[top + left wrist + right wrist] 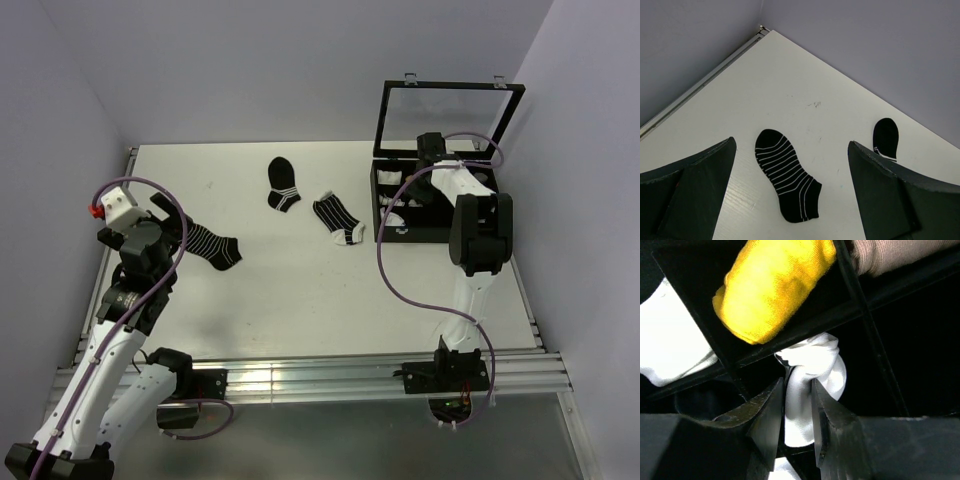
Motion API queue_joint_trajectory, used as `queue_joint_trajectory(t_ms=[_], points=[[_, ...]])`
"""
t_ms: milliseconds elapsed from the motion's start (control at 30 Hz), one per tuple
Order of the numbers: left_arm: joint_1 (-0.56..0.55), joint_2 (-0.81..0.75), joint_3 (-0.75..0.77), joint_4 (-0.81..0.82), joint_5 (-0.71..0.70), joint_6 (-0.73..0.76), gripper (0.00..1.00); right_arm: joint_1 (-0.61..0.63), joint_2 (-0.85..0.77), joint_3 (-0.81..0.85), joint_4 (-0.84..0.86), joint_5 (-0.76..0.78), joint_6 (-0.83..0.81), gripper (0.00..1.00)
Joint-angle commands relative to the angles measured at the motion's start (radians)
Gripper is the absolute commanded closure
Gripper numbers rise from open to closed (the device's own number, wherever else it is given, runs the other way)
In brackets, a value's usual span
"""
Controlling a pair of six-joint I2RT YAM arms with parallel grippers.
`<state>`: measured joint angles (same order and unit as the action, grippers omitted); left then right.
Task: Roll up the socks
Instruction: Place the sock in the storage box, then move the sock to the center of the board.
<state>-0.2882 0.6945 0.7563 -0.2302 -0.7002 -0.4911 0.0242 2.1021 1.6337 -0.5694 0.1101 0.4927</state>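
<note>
Risk: right hand (797,405) clamps a fold of bunched white fabric sock (826,365) inside black divided box (862,310), which may slip or snag on dividers; left hand (791,150) hangs open.

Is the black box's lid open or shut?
Open: the lid stands upright at the back of the box, compartments exposed.

Three socks lie on the desk (300,290): left sock (212,245) at mid-left, middle sock (282,185) at upper centre, right sock (340,218) just lower right of it. The box (415,238) stands at upper right (lid (445,115) upright behind). Inside, a bundle (810,385) sits between the right fingers (765,415).
</note>
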Motion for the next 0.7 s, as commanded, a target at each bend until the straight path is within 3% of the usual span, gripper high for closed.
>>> queue_joint_trajectory(t_ms=[0,300,667], points=[[0.006,-0.021,0.006,0.012,0.018,0.002,0.01,0.011,-0.077,-0.031,0.035,-0.013,-0.006,0.6],[0.007,-0.039,0.011,-0.014,0.024,-0.01,0.01,0.086,-0.335,-0.054,0.058,0.028,-0.129,0.39],[0.007,-0.05,0.024,-0.054,0.031,-0.037,0.01,0.356,-0.541,-0.288,0.223,-0.021,-0.237,0.34]])
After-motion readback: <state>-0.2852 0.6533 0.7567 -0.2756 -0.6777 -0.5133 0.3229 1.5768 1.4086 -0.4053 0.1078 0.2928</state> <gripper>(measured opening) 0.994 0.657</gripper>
